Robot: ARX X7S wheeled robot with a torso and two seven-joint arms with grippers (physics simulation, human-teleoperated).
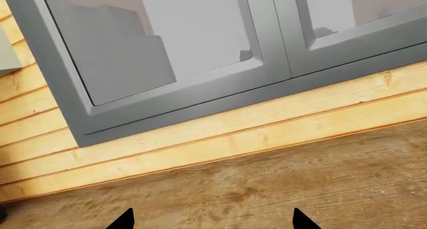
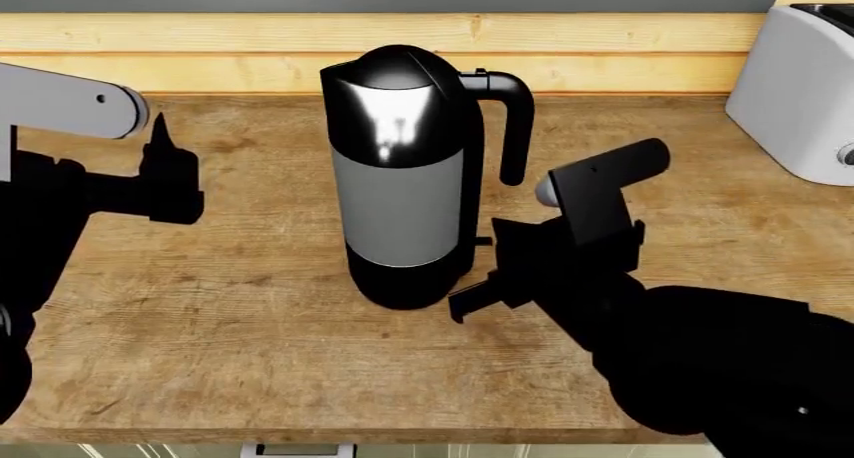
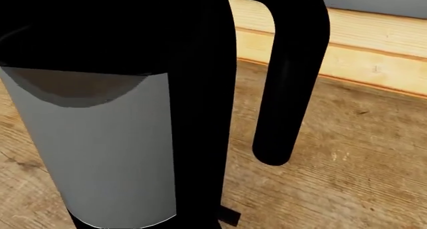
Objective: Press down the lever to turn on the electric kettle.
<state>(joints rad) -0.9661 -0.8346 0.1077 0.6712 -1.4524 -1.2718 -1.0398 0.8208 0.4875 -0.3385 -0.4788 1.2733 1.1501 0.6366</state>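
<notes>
The electric kettle (image 2: 400, 178) stands upright mid-counter, with a grey body, a glossy black lid and a curved handle (image 2: 514, 128) on its right. The lever (image 2: 482, 242) is a small black tab low on the handle side; in the right wrist view the lever (image 3: 229, 216) shows close beside the kettle (image 3: 100, 154). My right gripper (image 2: 478, 290) hovers just right of the kettle's base, a little below the lever; its jaws are a black mass and hard to read. My left gripper (image 1: 213, 224) is open over bare counter, far left of the kettle.
A white toaster (image 2: 801, 88) stands at the back right corner. A light wooden backsplash (image 2: 200, 53) and a grey window frame (image 1: 200, 104) run behind the counter. The wooden counter's front edge (image 2: 400, 440) lies near me.
</notes>
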